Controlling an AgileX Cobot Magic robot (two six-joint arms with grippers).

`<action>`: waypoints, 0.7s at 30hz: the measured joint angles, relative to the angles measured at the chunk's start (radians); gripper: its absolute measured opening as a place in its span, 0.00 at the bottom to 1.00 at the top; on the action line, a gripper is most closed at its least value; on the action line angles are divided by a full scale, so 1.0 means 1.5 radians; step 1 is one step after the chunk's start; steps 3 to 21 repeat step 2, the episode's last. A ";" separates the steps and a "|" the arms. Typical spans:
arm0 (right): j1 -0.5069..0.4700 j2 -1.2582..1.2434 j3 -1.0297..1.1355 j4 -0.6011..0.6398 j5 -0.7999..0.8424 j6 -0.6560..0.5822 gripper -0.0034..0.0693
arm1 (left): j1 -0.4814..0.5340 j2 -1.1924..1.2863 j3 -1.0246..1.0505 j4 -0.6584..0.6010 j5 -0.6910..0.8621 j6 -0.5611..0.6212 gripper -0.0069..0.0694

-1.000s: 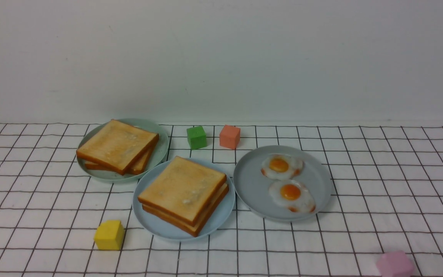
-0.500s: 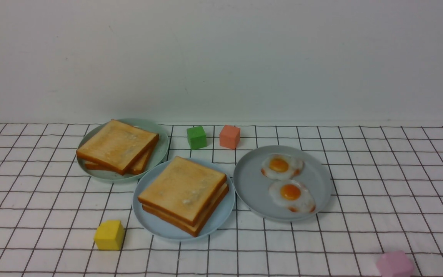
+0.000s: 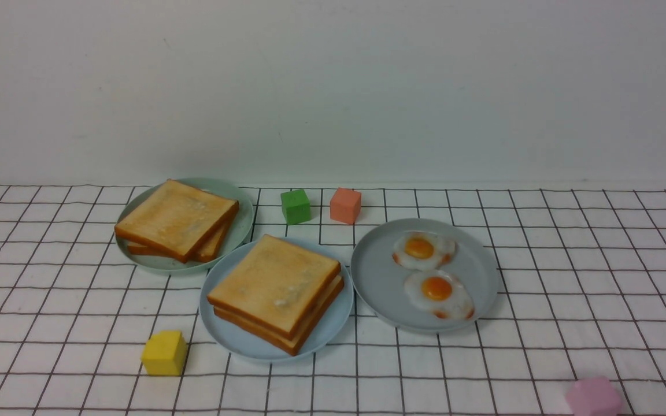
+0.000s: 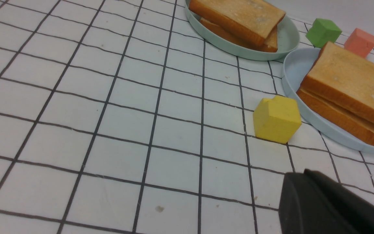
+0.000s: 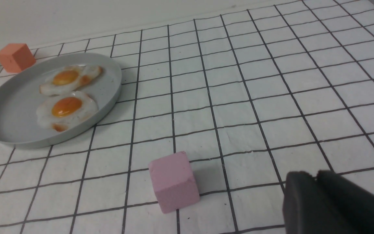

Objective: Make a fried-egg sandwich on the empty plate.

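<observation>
The white table (image 3: pixel 547 323) has a grid of dark lines. The three plates are pale green (image 3: pixel 245 231), light blue (image 3: pixel 336 323) and grey (image 3: pixel 376 277); the toast (image 3: pixel 275 283) is golden brown, the eggs (image 3: pixel 437 289) white with orange yolks. The blocks are yellow (image 3: pixel 162 355), green (image 3: pixel 295 208), coral (image 3: pixel 346 205) and pink (image 3: pixel 593 397).

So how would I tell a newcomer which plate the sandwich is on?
Find the white, black-gridded table, then the three round plates on it. You want the sky-blue plate, between the pale green plate and the grey plate. It is the bluest, and the only one with squarely stacked toast slices.
</observation>
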 joint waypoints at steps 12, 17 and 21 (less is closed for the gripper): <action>0.000 0.000 0.000 0.000 0.000 0.000 0.16 | 0.000 0.000 0.000 0.000 0.000 0.000 0.08; 0.000 0.000 0.000 0.000 0.000 0.000 0.16 | 0.000 0.000 0.000 0.000 0.000 0.000 0.08; 0.000 0.000 0.000 0.000 0.000 0.000 0.16 | 0.000 0.000 0.000 0.000 0.000 0.000 0.08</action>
